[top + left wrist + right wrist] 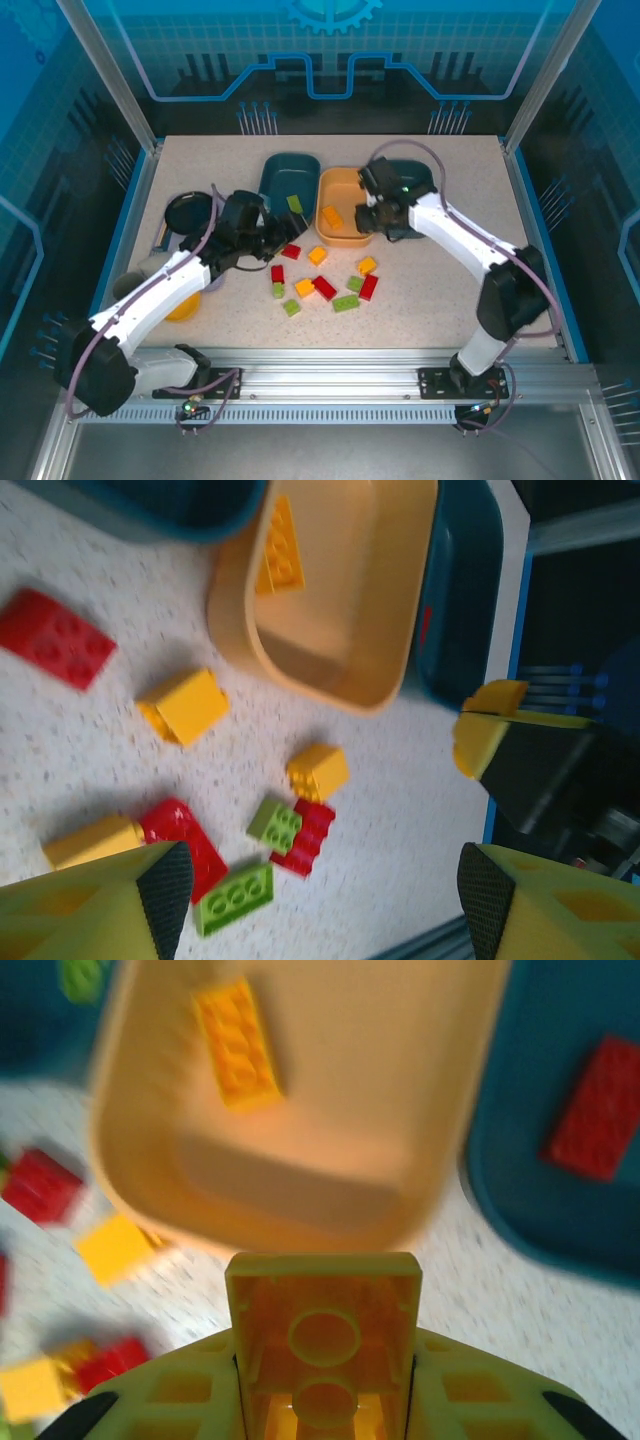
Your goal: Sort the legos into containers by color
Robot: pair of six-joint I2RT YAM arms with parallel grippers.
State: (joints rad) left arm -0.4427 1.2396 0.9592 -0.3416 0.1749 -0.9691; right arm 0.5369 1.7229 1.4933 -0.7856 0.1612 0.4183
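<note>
Yellow brick (pixel 322 1325) at orange tray (pixel 300 1198).
Clamped in right gripper (pixel 322 1360) beside the tray's near wall; left gripper (pixel 325 885) spread wide over loose bricks (pixel 185 705).

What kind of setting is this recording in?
Probably a robot test cell, not a home: aluminium frame posts, blue printed wall panels, and a speckled table fronted by a slotted mounting rail.

Middle tray (pixel 350 195) between left tray (pixel 285 175), right tray (pixel 520 1020); loose bricks (pixel 322 287) before; one brick (pixel 330 217) in each, seemingly.

Black round pan (pixel 183 212) beyond a yellow bowl (pixel 186 309).
</note>
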